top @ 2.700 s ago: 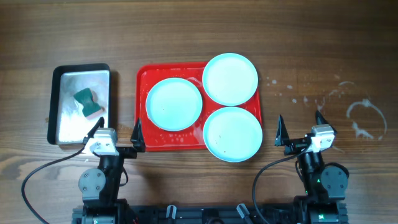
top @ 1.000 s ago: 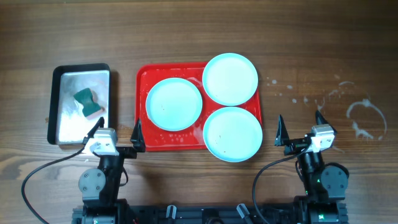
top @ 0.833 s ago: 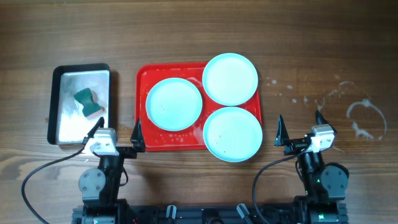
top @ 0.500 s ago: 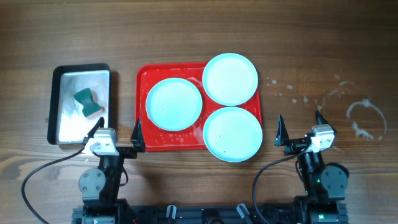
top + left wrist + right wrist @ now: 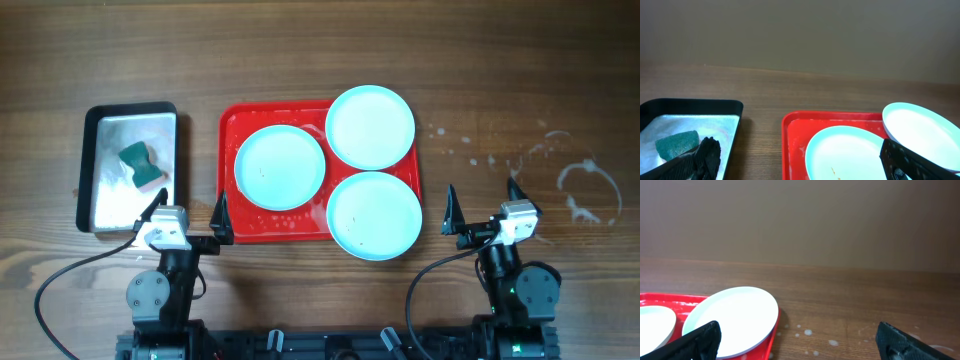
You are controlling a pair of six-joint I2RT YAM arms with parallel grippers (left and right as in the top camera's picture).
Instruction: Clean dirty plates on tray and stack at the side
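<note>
Three light-blue plates sit on the red tray (image 5: 232, 128): one at its left (image 5: 280, 167), one at the back right (image 5: 370, 126) overhanging the rim, one at the front right (image 5: 374, 215) overhanging the front rim. The left plate has small brown specks (image 5: 833, 171). My left gripper (image 5: 187, 212) is open and empty, near the table's front, just left of the tray's front corner. My right gripper (image 5: 481, 207) is open and empty, to the right of the tray. The left wrist view shows the tray (image 5: 792, 130) and two plates (image 5: 920, 132); the right wrist view shows two plates (image 5: 732, 312).
A silver metal pan with a black rim (image 5: 97, 203) stands left of the tray and holds a green sponge (image 5: 143, 166), also in the left wrist view (image 5: 675, 143). White dried spots and ring marks (image 5: 588, 187) lie on the wooden table to the right.
</note>
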